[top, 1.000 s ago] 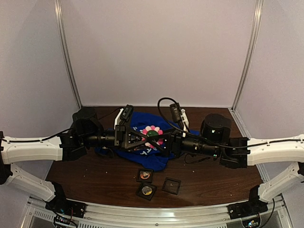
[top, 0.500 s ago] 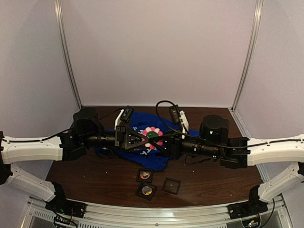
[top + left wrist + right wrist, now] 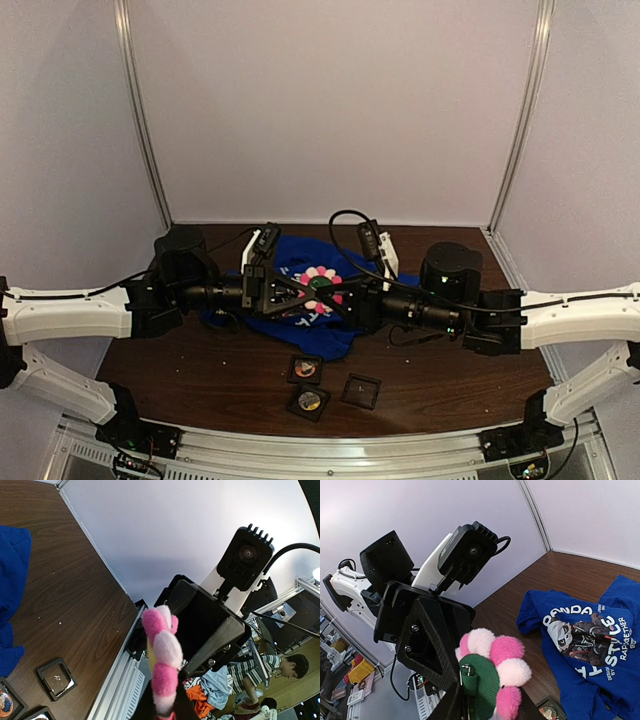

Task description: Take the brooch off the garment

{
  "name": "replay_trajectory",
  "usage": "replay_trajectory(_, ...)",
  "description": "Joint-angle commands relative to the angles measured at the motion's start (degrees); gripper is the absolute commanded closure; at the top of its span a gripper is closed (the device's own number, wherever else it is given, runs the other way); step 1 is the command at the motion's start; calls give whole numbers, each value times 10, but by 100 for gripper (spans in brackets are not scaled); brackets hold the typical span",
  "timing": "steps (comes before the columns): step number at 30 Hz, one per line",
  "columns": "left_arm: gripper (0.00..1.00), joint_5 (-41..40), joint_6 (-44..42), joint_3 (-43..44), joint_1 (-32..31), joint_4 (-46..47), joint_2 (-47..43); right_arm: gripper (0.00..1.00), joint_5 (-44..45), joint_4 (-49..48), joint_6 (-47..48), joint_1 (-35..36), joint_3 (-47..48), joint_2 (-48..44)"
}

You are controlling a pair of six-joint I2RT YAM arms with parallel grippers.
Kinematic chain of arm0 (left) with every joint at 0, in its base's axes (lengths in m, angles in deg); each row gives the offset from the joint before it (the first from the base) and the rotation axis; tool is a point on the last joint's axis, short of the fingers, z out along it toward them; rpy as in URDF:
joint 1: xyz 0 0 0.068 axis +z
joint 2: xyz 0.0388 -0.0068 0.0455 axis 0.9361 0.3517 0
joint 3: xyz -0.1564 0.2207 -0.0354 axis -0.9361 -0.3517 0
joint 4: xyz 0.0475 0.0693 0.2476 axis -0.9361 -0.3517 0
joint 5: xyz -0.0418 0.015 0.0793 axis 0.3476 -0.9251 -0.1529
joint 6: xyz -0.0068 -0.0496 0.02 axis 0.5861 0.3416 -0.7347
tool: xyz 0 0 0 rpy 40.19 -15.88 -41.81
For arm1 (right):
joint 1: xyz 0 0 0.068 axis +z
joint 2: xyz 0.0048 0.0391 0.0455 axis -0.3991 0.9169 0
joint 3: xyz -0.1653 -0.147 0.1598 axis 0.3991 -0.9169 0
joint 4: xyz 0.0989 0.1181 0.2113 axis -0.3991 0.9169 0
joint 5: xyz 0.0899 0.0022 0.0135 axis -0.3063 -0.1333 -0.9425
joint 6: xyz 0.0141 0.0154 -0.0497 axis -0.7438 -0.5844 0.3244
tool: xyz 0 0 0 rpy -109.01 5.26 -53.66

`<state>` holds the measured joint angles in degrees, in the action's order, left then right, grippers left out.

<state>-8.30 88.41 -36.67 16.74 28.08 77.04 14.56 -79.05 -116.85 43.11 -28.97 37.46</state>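
The blue garment is spread on the table. Over it, well apart, the fluffy brooch is pinched tight by the left gripper. The right gripper is at it too; whether it is shut cannot be told. The brooch should be moved aside slowly, so its small pin is not caught.

On the dark wood table, nearer the front edge than my left tool, lie three small black square trays. The first badge tray and the second badge tray each hold a round badge. The third tray sits just right of them. White walls rise beyond.
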Motion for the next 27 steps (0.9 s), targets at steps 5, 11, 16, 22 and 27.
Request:
replay_trajectory(5,100,13,-9,20,-2,14,3,63,23,0,-7,4,6,2)
replay_trajectory(11,100,19,-45,22,-2,-22,-2,38,-4,-14,-33,-1,0,-21)
replay_trajectory(16,100,30,-93,22,-2,-78,-9,30,-96,7,-67,-30,2,-31)
replay_trajectory(22,100,50,-125,30,-2,-119,-14,42,-208,21,-102,-68,-9,-27)
replay_trajectory(27,100,50,-136,37,-2,-135,-11,51,-257,25,-113,-73,-5,-5)
